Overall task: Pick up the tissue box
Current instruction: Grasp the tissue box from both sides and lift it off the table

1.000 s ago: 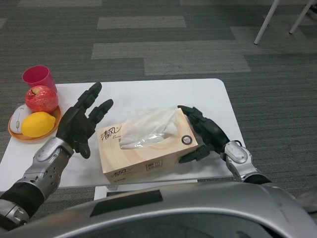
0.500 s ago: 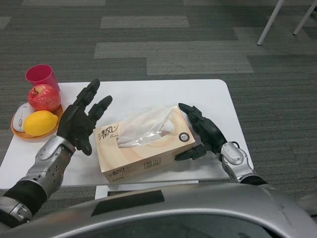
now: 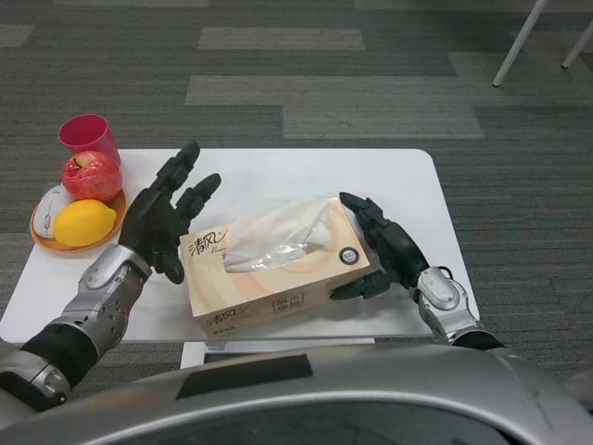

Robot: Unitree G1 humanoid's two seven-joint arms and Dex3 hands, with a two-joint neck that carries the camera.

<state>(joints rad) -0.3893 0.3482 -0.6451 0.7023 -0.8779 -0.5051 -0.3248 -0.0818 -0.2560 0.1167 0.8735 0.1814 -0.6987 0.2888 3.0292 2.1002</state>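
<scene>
The floor (image 3: 306,56) is dark grey carpet with lighter grey stripes (image 3: 334,93) running across it. A white tabletop (image 3: 306,176) with round corners stands on it. Far off at the top right corner, two thin white legs (image 3: 515,42) of some furniture lean on the carpet.

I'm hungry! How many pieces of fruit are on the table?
2. A red apple and a yellow lemon sit together on the orange plate at the table's left edge, apple behind lemon. None seems hidden.
</scene>
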